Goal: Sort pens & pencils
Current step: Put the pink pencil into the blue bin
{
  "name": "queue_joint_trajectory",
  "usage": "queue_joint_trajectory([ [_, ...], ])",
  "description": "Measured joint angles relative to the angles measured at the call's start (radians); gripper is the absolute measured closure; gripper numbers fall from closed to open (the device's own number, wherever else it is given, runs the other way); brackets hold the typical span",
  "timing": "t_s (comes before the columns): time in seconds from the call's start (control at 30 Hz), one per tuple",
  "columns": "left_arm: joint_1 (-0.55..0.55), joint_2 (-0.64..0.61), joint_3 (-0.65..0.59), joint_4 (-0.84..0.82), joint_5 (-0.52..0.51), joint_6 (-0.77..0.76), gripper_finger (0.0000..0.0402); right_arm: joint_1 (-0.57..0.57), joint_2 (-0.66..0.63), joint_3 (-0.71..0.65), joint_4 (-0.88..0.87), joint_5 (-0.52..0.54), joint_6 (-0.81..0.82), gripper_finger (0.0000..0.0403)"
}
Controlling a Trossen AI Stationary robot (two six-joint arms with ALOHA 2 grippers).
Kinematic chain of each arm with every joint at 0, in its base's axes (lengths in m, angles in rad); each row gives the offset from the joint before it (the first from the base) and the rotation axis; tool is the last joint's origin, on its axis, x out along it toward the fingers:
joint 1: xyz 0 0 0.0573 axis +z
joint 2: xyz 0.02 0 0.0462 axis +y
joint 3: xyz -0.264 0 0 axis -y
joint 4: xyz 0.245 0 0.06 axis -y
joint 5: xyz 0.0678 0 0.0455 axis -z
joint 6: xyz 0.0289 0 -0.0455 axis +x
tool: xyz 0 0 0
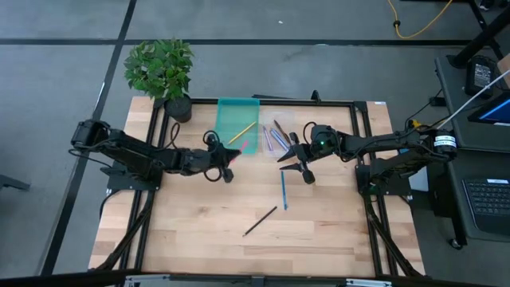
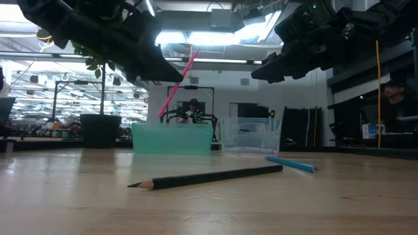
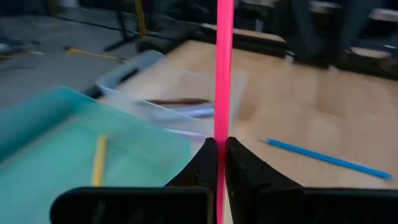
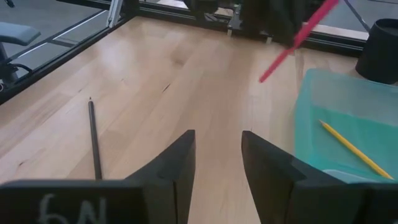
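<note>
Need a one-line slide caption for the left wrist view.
Left gripper shut on a pink pencil, above the teal tray holding a yellow pencil; blue pencil on the table.

The left arm reached in from the table's left side, extended toward the centre and raised above the surface. The left gripper (image 1: 228,159) had its fingers (image 3: 205,165) pressed together on a thin pink stick, which stood slanted between them. The right arm reached in from the right side, also held clear of the table. The right gripper (image 1: 296,163) hung with its fingers (image 4: 177,165) parted and nothing between them. The two grippers were near each other but not touching.
</note>
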Motion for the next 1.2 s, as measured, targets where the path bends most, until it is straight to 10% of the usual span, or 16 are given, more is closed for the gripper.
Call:
queue_joint_trajectory([
  [0.2,0.028,0.004,0.001,0.000,-0.230,0.001,0.0393,0.000,0.000,0.000,0.001,0.000,-0.006,0.0271],
  [0.43,0.083,0.004,0.001,-0.001,-0.260,0.001,0.0393,0.000,0.000,0.000,0.004,0.000,-0.019,0.0271],
  [0.9,0.358,0.025,0.008,-0.042,0.079,-0.024,0.0393,0.000,0.000,0.000,0.016,0.001,-0.019,0.0271],
  [1.2,0.461,0.060,0.246,-0.492,0.203,-0.055,0.0393,0.000,0.000,0.000,0.023,0.013,-0.025,0.0271],
])
